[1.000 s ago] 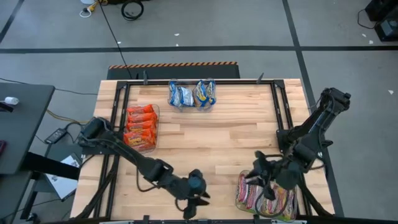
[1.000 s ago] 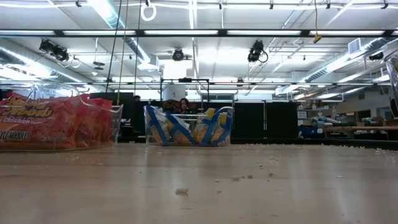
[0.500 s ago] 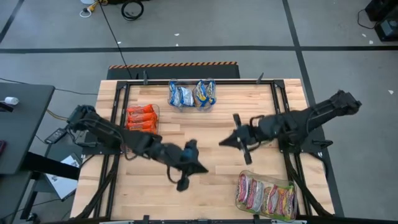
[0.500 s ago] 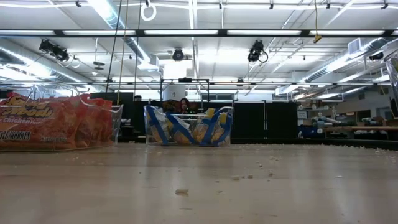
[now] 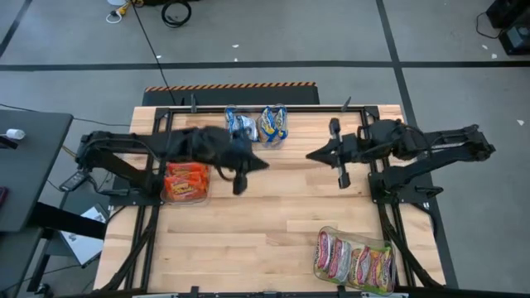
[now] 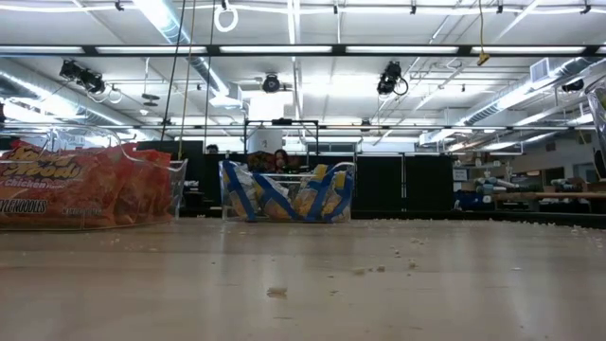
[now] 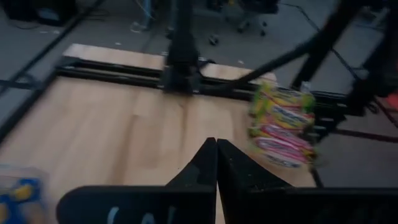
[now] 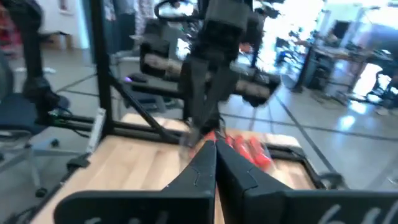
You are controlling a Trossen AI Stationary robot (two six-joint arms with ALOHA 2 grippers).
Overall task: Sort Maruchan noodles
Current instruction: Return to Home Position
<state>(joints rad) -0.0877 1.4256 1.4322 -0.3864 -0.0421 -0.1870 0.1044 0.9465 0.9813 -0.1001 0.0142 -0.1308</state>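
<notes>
Bare wood fills most of the table [image 5: 281, 219], with a wide open stretch across the middle and front-left, and a black frame [image 5: 315, 109] runs along the back and down both sides. The Maruchan noodles sit in clear bins near the edges. The orange-red packets [image 5: 187, 180] are by the left side rail and partly under the left arm. The blue-and-yellow packets [image 5: 257, 126] are against the back rail at the centre. The yellow-green and pink packets [image 5: 354, 261] are at the front right corner, close to the front edge. Both arms reach in level over the rear half of the table. The left pincer [image 5: 262, 163] and the right pincer [image 5: 313, 155] point toward each other with a clear gap between the tips. Each has its fingers pressed together and is holding nothing. From table height, no arm shows above the wood.
</notes>
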